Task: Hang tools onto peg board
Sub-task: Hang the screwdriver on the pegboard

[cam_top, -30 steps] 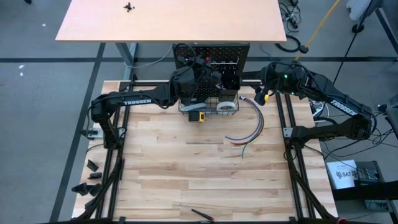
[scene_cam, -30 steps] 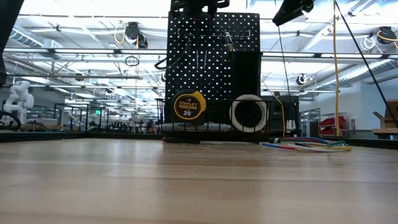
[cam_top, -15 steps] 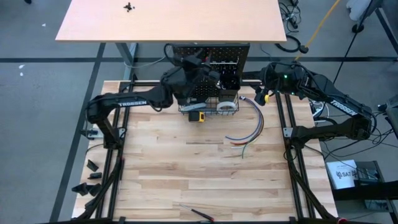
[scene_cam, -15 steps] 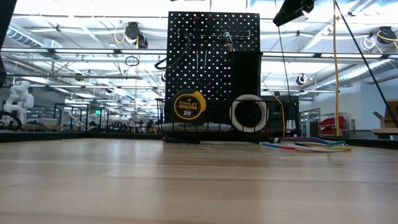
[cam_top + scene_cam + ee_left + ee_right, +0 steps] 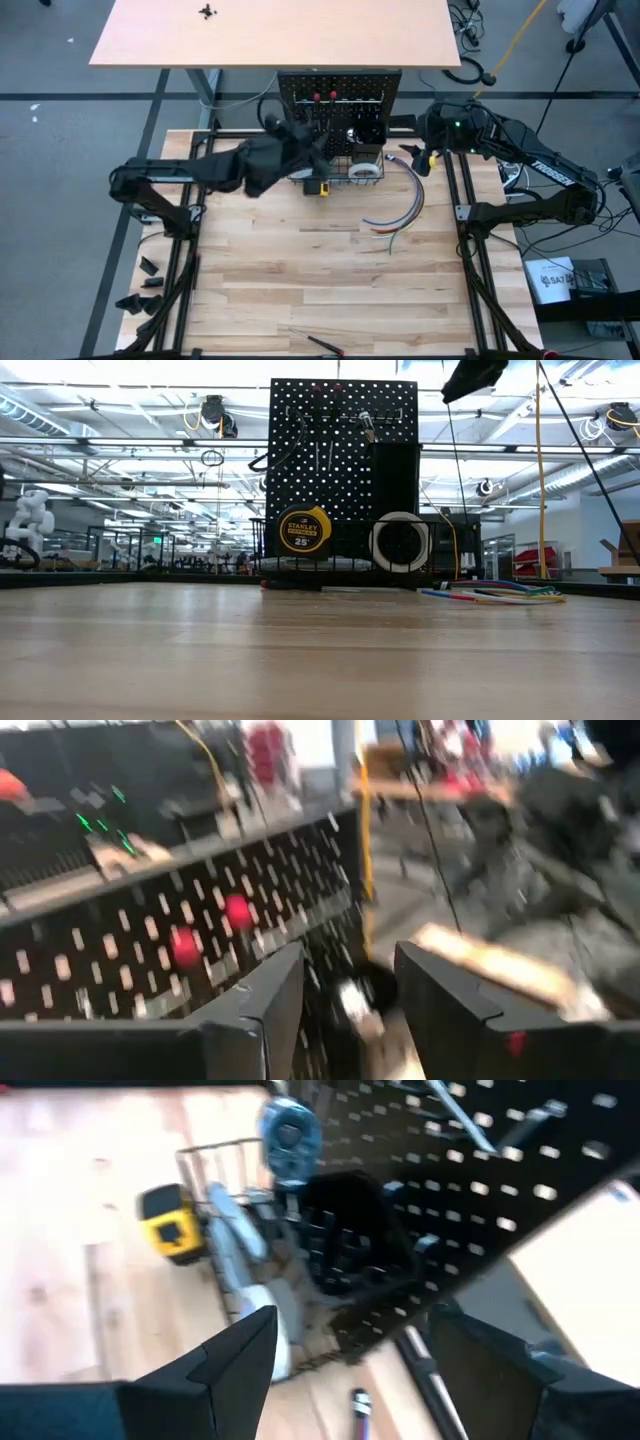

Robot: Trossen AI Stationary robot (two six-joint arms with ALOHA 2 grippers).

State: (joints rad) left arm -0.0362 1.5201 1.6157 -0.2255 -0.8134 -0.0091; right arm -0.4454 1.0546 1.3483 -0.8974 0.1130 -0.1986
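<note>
The peg board (image 5: 340, 100) stands upright at the table's far edge with the yellow tape measure (image 5: 304, 528) just in front of its basket, while the left gripper (image 5: 345, 995) and right gripper (image 5: 350, 1355) hover nearby, jaws apart and empty.

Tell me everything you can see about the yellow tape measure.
The yellow tape measure has a yellow case with a round black label reading Stanley and 25. It stands upright on edge at the front of the black wire basket at the foot of the peg board, left of the white tape roll. No gripper touches it. From above it shows as a small yellow block at the basket's front edge.
</note>
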